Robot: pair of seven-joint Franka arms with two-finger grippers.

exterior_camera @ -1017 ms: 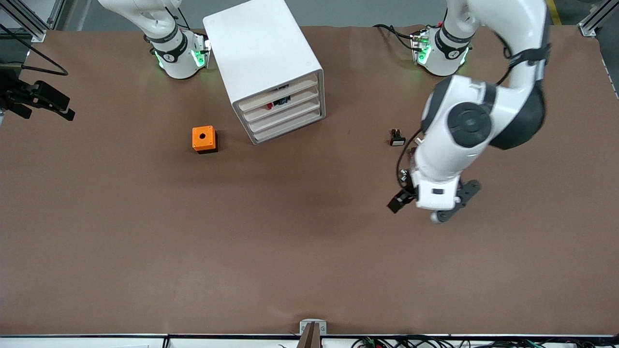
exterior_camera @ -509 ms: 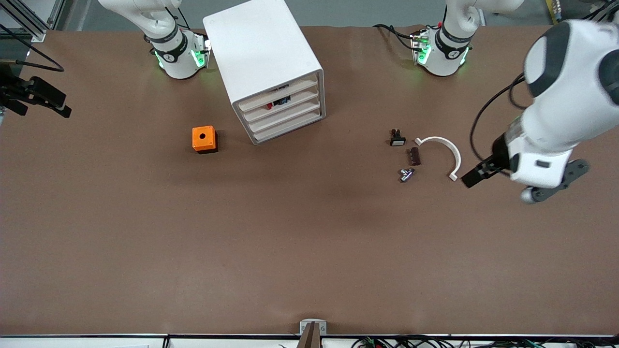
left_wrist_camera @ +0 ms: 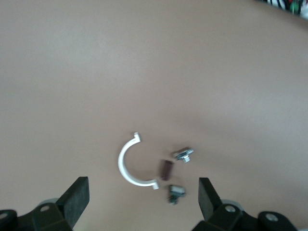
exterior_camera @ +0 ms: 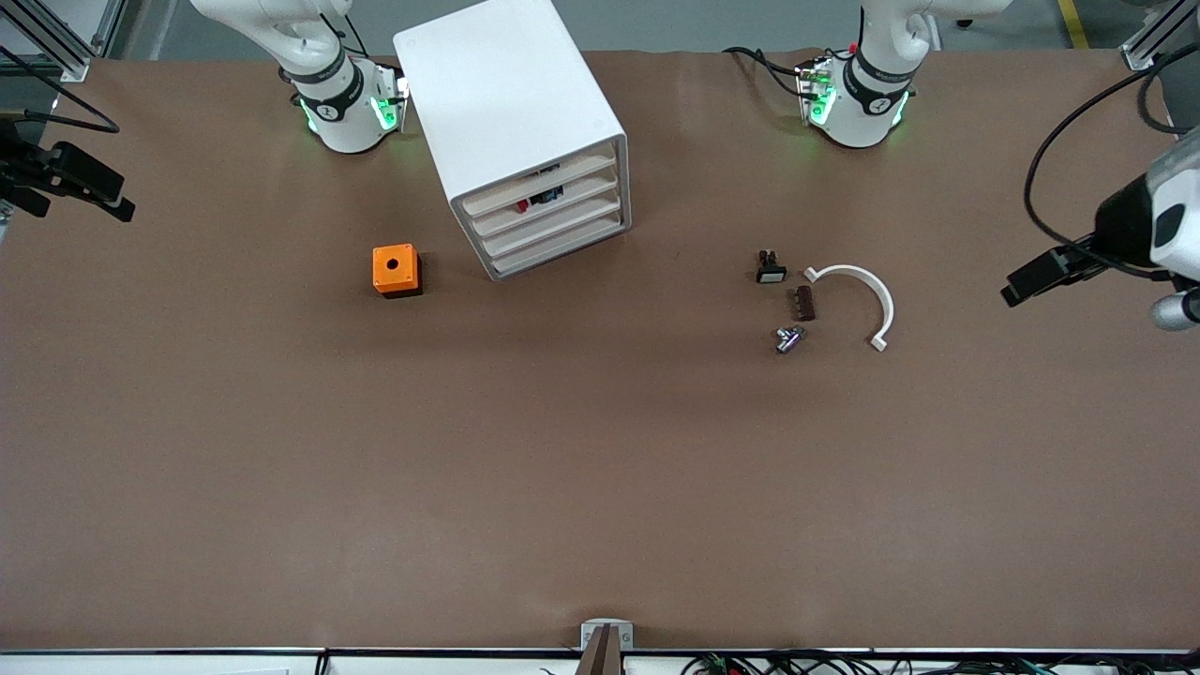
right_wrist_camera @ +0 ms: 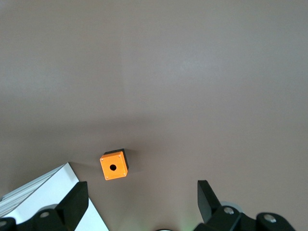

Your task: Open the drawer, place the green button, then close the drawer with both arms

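Left arm swung clear to its end of the table; task looks done or unstarted.
Left gripper (left_wrist_camera: pixel 142 199) and right gripper (right_wrist_camera: pixel 139 202), at the table ends: fingers apart, empty. Cabinet (exterior_camera: pixel 511 103): drawer (exterior_camera: pixel 561 241) shut. Uncovered: dark brown block, metal fitting, white clip (exterior_camera: pixel 867 291). Green button: not seen.

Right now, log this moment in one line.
drawers: all shut | button: not seen | left gripper: open, over left arm's table end | right gripper: open, over right arm's end
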